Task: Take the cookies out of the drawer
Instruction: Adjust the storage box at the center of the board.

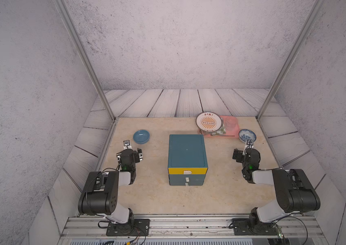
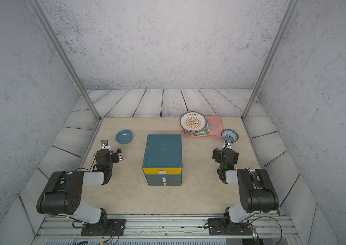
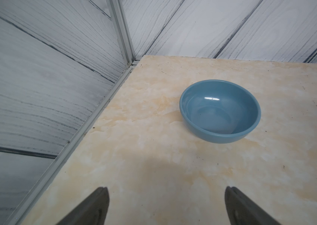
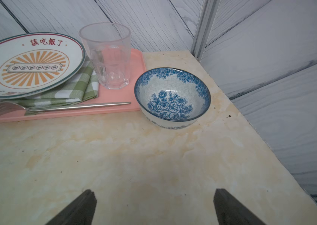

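Chest, teal, at the middle of the table, between the two arms; its three drawers all shut, top front yellow; cookies out of sight, so their place cannot be told; left gripper released, jaws wide, nothing between them, over bare table near a blue bowl; right gripper likewise released and empty, near a flowered bowl; that bowl just beside a pink tray bearing plate, checked cloth, glass, fork.
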Controlling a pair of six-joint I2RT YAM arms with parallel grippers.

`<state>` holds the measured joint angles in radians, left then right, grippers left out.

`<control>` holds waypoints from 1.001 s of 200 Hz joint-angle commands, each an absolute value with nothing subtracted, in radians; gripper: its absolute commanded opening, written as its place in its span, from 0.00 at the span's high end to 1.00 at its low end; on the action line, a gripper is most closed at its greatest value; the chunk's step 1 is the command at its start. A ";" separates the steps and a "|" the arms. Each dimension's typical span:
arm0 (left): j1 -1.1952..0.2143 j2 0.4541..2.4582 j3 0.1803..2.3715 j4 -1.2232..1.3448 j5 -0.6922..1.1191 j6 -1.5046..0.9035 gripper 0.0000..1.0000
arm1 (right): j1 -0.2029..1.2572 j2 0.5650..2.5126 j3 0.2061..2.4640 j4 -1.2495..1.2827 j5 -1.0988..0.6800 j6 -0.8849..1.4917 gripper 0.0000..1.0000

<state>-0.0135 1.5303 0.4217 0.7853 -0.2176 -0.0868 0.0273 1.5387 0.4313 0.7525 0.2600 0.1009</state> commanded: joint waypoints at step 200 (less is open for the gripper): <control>-0.038 1.214 0.628 0.248 -0.304 -0.198 0.02 | 0.020 1.280 0.761 0.035 0.262 0.195 0.01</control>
<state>-0.0280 1.3880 0.5068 0.5285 -0.2207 -0.0753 0.0265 1.3975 0.5850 0.3992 0.2630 0.1303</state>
